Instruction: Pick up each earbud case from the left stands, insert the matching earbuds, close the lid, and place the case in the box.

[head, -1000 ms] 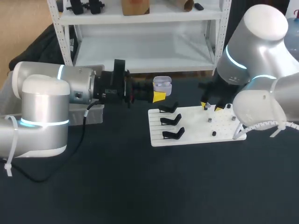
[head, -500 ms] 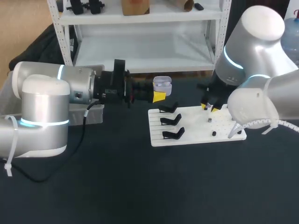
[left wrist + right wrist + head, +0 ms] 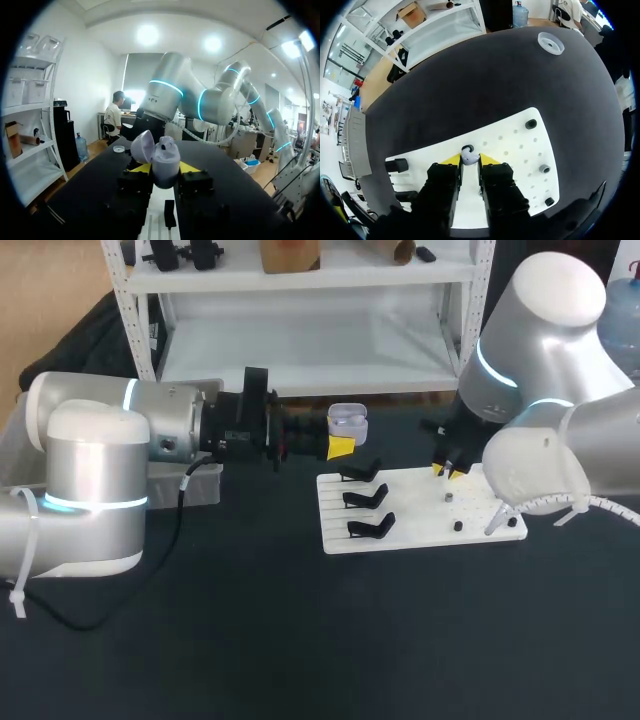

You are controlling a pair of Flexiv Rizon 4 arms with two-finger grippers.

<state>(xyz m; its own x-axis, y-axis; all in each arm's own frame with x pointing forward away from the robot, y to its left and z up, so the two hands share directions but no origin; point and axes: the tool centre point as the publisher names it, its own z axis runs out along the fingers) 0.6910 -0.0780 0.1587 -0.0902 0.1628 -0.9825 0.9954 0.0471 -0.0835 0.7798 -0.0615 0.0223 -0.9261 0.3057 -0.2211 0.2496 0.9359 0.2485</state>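
My left gripper (image 3: 340,446) is shut on a pale lavender earbud case (image 3: 347,423), held in the air behind the white board (image 3: 420,532) with its lid open. From the left wrist, the case (image 3: 164,159) stands upright between the yellow tips, one earbud inside. Three black stands (image 3: 364,498) on the board's left side are bare. My right gripper (image 3: 447,469) is low over the board's far right part. In the right wrist view its yellow fingertips (image 3: 452,160) press a small pale earbud (image 3: 468,158) from both sides, just above a black holder.
Small black earbud holders (image 3: 531,123) dot the board's (image 3: 510,150) right half. A grey box (image 3: 195,483) sits at the table's left, behind my left arm. A small white round cup (image 3: 550,43) lies near the far table edge.
My right gripper's fingers have drawn together onto the earbud, and the right arm has shifted slightly left. The left arm and the case have not moved.
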